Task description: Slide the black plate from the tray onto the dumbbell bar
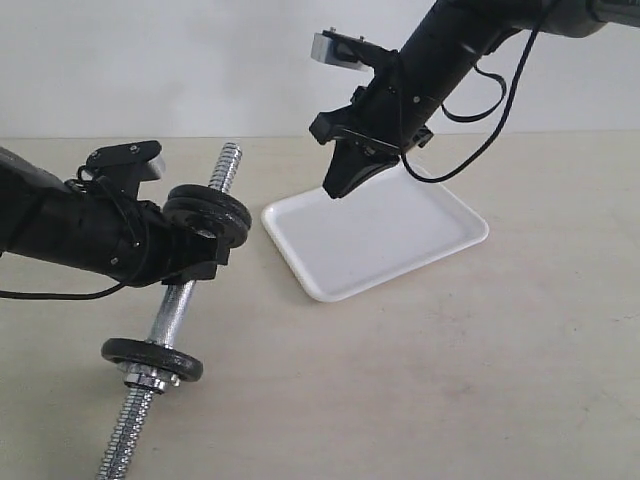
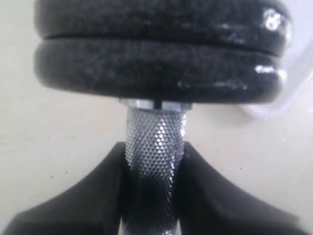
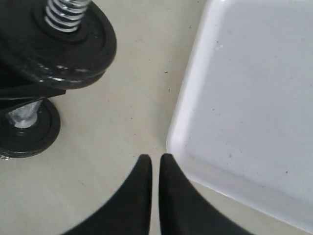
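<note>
Plate sits threaded on the bar, stacked against a second disc just beyond my left fingers, which clamp the knurled middle. Tray lies bare. Judgement: dense, rigid, glossy, heavy for its size; best pinched across the rim. Right fingers, pressed shut and holding nothing, hang near the tray's corner. Lower disc occupies the bar's other end.

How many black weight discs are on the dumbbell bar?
3. A stacked pair sits on the dumbbell bar beside the left gripper; a third disc nearer its lower end.
</note>
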Motion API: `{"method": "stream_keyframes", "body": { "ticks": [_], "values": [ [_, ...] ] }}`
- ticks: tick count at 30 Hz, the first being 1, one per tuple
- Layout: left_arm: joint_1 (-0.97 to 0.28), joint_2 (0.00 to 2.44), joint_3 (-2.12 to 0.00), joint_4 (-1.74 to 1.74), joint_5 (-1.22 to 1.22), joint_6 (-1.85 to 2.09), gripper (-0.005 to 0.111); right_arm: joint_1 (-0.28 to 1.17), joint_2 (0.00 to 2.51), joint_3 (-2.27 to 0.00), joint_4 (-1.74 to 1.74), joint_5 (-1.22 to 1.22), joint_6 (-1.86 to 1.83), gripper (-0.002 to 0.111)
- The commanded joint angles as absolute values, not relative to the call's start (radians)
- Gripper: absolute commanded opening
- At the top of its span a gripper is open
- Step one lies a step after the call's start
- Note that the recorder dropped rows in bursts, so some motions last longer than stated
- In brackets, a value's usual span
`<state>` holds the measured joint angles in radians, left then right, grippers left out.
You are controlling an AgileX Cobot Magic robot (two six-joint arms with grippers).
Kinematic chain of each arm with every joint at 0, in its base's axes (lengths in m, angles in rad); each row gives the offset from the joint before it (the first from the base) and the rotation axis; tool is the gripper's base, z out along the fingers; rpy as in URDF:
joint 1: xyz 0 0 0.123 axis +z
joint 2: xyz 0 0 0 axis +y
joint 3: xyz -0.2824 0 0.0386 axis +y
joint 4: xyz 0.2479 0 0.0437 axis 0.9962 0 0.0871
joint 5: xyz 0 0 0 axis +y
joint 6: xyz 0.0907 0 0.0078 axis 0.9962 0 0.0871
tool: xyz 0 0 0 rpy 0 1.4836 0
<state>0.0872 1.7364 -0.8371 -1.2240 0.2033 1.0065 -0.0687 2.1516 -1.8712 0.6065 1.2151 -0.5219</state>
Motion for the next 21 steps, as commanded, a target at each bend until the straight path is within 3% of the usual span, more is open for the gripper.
{"method": "stream_keyframes", "body": {
  "ticks": [1,21],
  "values": [
    [0.121,1.714,-0.896,-1.259,0.231,0.967,0.004,-0.07,2.112,-1.876,0.596,1.221,-0.538,0.0],
    [0.222,1.798,-1.064,-0.966,0.439,0.635,0.004,-0.07,2.036,-1.876,0.588,1.221,-0.533,0.0]
  ]
}}
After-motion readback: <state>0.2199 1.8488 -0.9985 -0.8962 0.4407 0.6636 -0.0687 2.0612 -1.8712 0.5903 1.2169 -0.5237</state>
